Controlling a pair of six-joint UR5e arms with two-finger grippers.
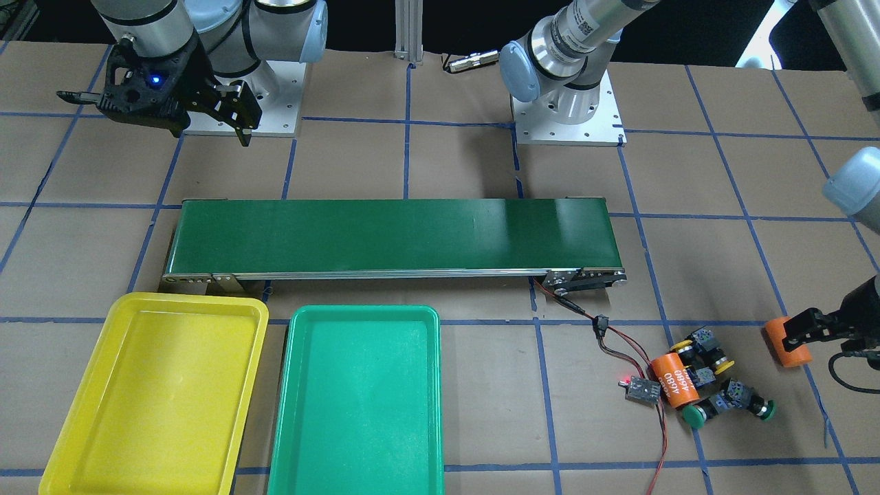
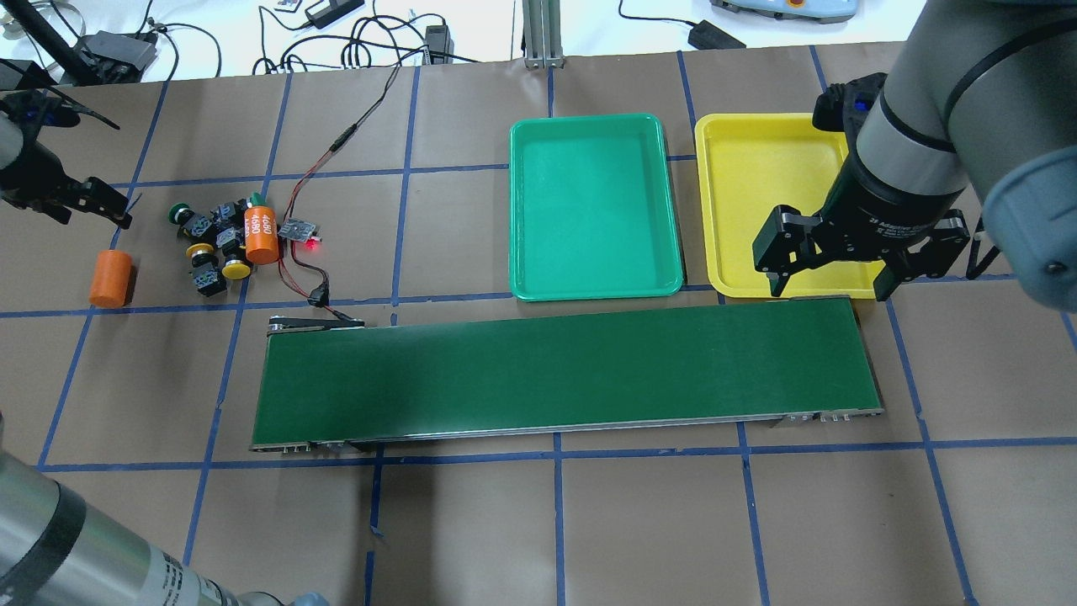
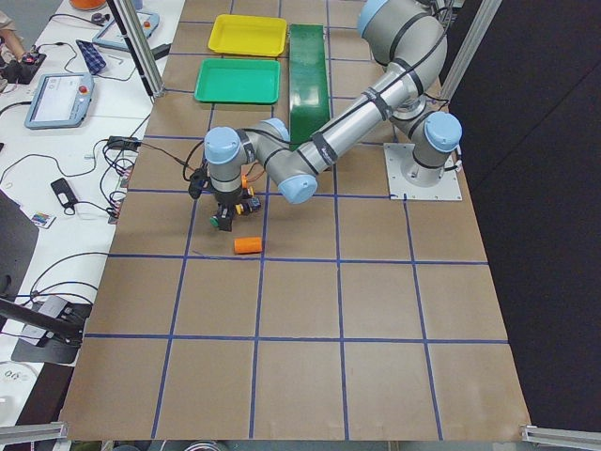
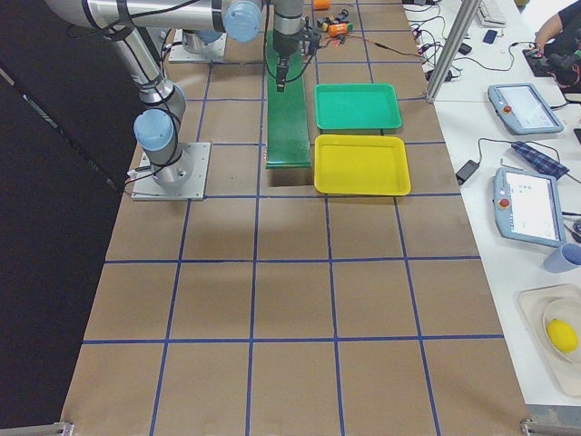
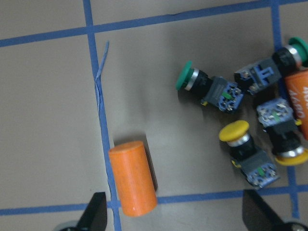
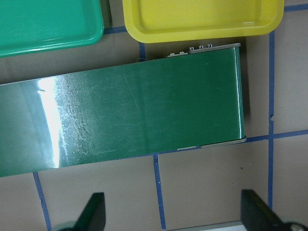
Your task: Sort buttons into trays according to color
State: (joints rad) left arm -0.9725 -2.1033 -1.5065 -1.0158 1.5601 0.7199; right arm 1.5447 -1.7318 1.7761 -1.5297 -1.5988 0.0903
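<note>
Four buttons lie in a tight cluster at the table's left end. Two have green caps (image 5: 185, 77) (image 5: 298, 48) and two have yellow caps (image 5: 234, 131) (image 5: 293, 156). My left gripper (image 5: 175, 214) hangs open and holds nothing, above the table just outside the cluster (image 2: 210, 244) and near a loose orange cylinder (image 5: 132, 178). The yellow tray (image 2: 757, 194) and the green tray (image 2: 589, 206) lie side by side beyond the belt, with nothing in them. My right gripper (image 2: 829, 273) is open and holds nothing, over the belt's right end at the yellow tray's near edge.
A long dark-green conveyor belt (image 2: 564, 370) runs across the middle of the table. A second orange cylinder (image 2: 261, 236) touches the buttons. Beside it lies a small circuit board (image 2: 300, 229) with a red light and wires running to the belt's left end.
</note>
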